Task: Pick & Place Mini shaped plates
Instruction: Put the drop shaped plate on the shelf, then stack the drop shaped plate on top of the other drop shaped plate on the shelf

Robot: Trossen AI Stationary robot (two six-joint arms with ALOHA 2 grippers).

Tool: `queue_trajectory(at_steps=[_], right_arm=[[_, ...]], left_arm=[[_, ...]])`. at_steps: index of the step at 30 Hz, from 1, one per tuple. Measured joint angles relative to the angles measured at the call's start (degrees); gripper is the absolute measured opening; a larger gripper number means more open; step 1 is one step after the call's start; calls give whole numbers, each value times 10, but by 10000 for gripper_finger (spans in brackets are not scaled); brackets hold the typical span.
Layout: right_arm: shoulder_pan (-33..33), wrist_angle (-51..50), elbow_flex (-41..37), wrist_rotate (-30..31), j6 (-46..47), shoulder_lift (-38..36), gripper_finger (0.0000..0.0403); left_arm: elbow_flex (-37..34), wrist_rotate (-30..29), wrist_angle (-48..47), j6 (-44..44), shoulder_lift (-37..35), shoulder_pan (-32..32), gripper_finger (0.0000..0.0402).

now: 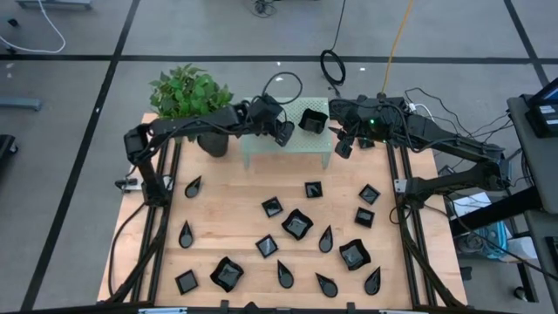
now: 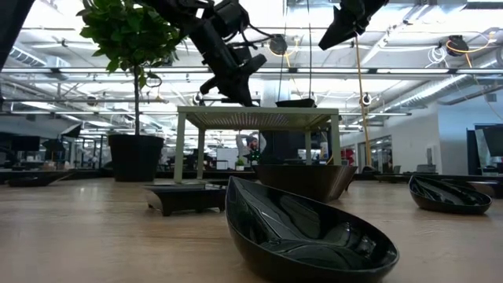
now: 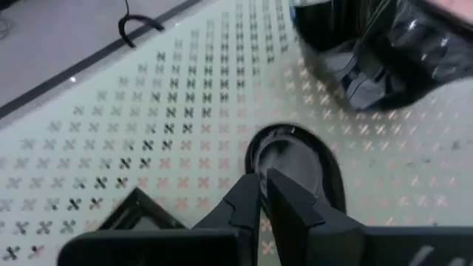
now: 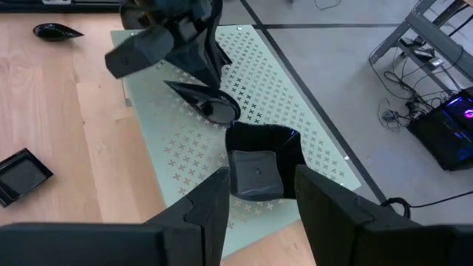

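While the left gripper (image 1: pixel 285 133) hung over the perforated pale green stand (image 1: pixel 261 150) at the back of the worktop (image 1: pixel 235 205), its jaws stood nearly closed, a thin gap between the tips, just above a teardrop plate (image 3: pixel 295 166) lying on the stand; whether they touched its rim could not be told; the right gripper (image 1: pixel 343 146) hovered at the stand's other end, jaws partly open and holding nothing, above a wavy-edged square plate (image 4: pixel 259 166) that sat on the stand beside the teardrop; the other mini plates (image 1: pixel 296 225), squares, teardrops and wavy squares, lay scattered over the wooden worktop in front of the stand; a potted plant (image 1: pixel 190 94) stood at the stand's left end.
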Motion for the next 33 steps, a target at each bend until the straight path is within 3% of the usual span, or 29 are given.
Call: queue_trajectory(at_steps=[13,22,26,33], right_arm=[[0,0,0,0,1,0,141],[0,0,0,0,1,0,141],[0,0,0,0,1,0,141],[0,0,0,0,0,0,141]], left_arm=[[0,16,58,-18,-21,-8,31],[0,213,46,-30,-109,-60,31],[0,273,-59,-34,-135,-108,31],[-1,270,-387,-105,-144,-182,31]])
